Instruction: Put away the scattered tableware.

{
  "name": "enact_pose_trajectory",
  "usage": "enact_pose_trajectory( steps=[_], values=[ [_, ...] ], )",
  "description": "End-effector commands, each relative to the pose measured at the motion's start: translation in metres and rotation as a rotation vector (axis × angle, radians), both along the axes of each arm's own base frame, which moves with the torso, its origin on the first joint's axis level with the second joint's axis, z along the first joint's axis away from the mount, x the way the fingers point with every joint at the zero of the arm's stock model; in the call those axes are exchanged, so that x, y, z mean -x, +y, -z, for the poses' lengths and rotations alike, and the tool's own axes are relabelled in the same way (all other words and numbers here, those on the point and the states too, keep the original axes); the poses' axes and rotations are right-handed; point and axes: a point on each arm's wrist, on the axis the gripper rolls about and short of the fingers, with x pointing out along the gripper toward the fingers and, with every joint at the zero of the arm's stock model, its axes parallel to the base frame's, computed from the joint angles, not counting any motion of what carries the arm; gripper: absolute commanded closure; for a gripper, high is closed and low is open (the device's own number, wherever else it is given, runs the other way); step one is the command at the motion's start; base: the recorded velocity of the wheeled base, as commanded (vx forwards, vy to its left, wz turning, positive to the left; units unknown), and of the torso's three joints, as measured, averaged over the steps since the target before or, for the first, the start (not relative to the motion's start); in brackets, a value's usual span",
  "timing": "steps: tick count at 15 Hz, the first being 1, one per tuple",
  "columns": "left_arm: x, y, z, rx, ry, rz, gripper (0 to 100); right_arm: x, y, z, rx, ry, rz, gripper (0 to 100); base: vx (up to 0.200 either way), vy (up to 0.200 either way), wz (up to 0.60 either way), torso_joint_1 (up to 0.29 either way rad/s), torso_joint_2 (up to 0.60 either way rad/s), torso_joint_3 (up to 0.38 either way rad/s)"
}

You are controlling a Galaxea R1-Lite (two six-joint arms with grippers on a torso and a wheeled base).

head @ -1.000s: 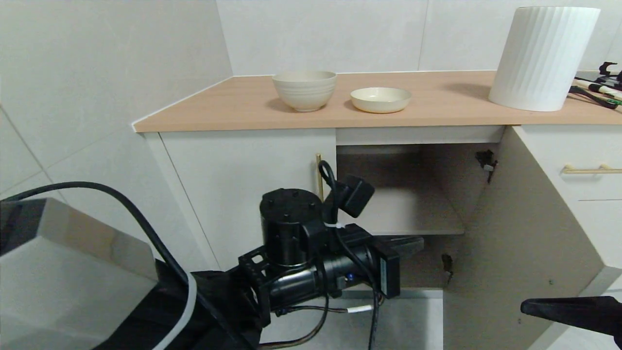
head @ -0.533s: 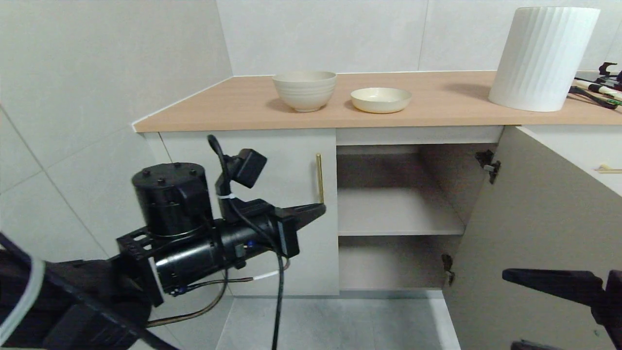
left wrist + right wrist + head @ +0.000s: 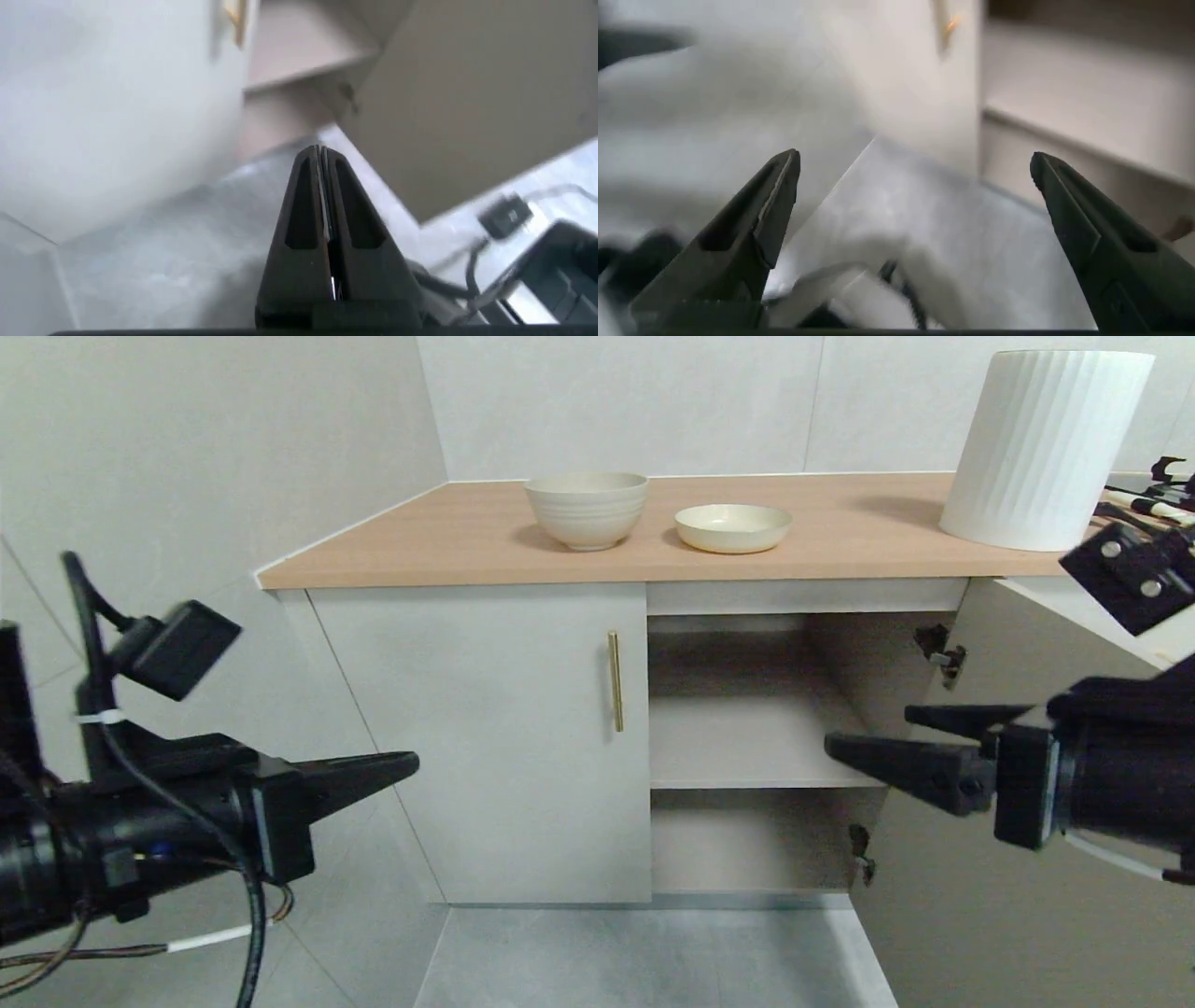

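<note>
Beside cabinet (image 3: 476,737): left end effector (image 3: 406,763) (pressed together) swung leftward; right end effector (image 3: 870,730) spread.

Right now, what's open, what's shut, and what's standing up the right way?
Left cabinet door: shut.
Right cabinet door: open.
Bowl: upright on the counter.
Shallow dish: upright on the counter.
White ribbed container: upright.
Left gripper: shut, holding nothing.
Right gripper: open, holding nothing.
</note>
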Motion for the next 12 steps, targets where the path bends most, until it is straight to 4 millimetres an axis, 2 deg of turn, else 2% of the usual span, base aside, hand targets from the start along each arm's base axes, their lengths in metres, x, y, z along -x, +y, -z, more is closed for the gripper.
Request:
enact_pose_trajectory(
  steps=[1, 2, 3, 6, 7, 12],
  values=[
    [0.024, 0.013, -0.021, 0.028, -0.105, -0.052, 100, -0.032, 0.008, -0.004, 0.009, 0.010, 0.064, 0, 0.000, 0.000, 0.00, 0.000, 0.00, 0.000],
    [0.024, 0.013, -0.021, 0.024, -0.108, -0.067, 100, -0.036, 0.009, -0.008, 0.003, 0.003, 0.068, 0, 0.000, 0.000, 0.00, 0.000, 0.00, 0.000],
    [0.024, 0.013, -0.022, 0.025, -0.113, -0.070, 0, -0.037, 0.010, -0.007, 0.003, 0.007, 0.067, 0, 0.000, 0.000, 0.00, 0.000, 0.00, 0.000],
    [0.018, 0.012, -0.028, 0.033, -0.124, -0.063, 0, -0.031, 0.006, -0.001, 0.051, 0.072, 0.074, 0, 0.000, 0.000, 0.00, 0.000, 0.00, 0.000],
    [0.015, 0.011, -0.028, 0.028, -0.121, -0.070, 0, -0.022, -0.001, 0.000, 0.079, 0.114, 0.078, 0, 0.000, 0.000, 0.00, 0.000, 0.00, 0.000],
    [0.023, 0.013, -0.033, 0.031, -0.159, -0.071, 0, -0.007, -0.016, -0.013, 0.049, 0.104, 0.097, 0, 0.000, 0.000, 0.00, 0.000, 0.00, 0.000]
  ],
)
